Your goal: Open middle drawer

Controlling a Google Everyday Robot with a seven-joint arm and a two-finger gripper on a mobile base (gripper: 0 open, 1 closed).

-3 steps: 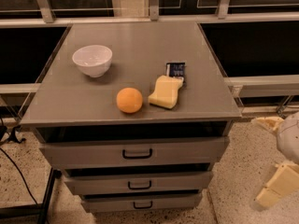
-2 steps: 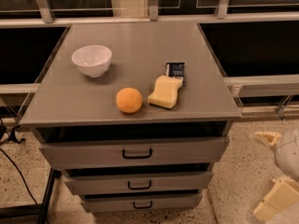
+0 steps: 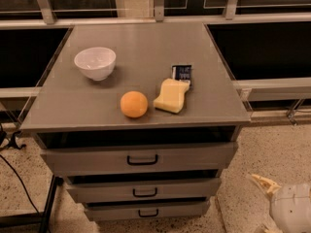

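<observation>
The middle drawer (image 3: 184, 188) is a grey flat front with a small black bar handle (image 3: 144, 192), second of three in the cabinet. It sits shut, in line with the other two. The top drawer (image 3: 194, 155) is above it and the lowest drawer (image 3: 180, 210) below. My gripper (image 3: 273, 194), cream and white, is low at the bottom right corner, over the floor. It is to the right of the cabinet, apart from it, about level with the lower drawers. Part of it is cut off by the picture's edge.
On the grey cabinet top (image 3: 146, 47) stand a white bowl (image 3: 95, 62), an orange (image 3: 133, 104), a yellow sponge (image 3: 171, 95) and a small dark packet (image 3: 181, 73). A railing with dark panels runs behind. Black cables (image 3: 14, 178) lie on the speckled floor at left.
My gripper has sunk lower, toward the bottom right corner, so less of it shows. The drawers and the things on top have not moved.
</observation>
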